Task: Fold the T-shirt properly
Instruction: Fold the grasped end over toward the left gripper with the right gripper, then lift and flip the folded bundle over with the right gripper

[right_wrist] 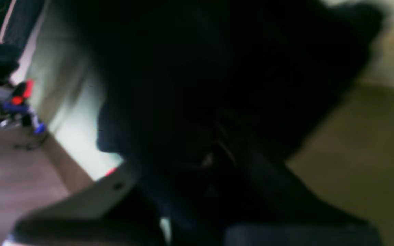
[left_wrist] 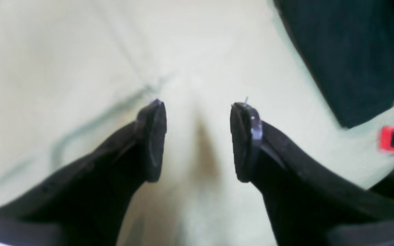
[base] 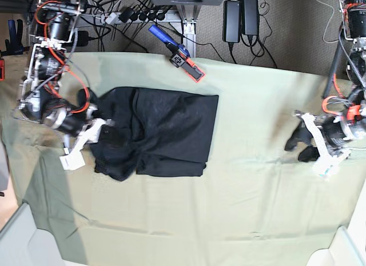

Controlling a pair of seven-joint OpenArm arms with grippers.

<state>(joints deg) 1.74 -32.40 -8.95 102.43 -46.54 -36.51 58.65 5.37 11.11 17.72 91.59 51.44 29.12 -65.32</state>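
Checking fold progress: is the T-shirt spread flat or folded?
Partly folded: the T-shirt forms a compact rectangle, its side bunched at the right gripper.

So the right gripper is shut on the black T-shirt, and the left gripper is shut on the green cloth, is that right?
Not quite. The left gripper is open above the green cloth, holding nothing, as the left wrist view shows. The right gripper is shut on the T-shirt.

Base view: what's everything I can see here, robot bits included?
T-shirt: one, black, partly folded, left of middle on the cloth.
Pale green cloth: one, covering the table.
Red and blue tool: one, at the cloth's far edge.
Power adapters: two, black, on the floor beyond.
Cables: several, black, behind the table.
Right gripper: one, shut on the T-shirt's edge.
Left gripper: one, black, open over bare cloth.
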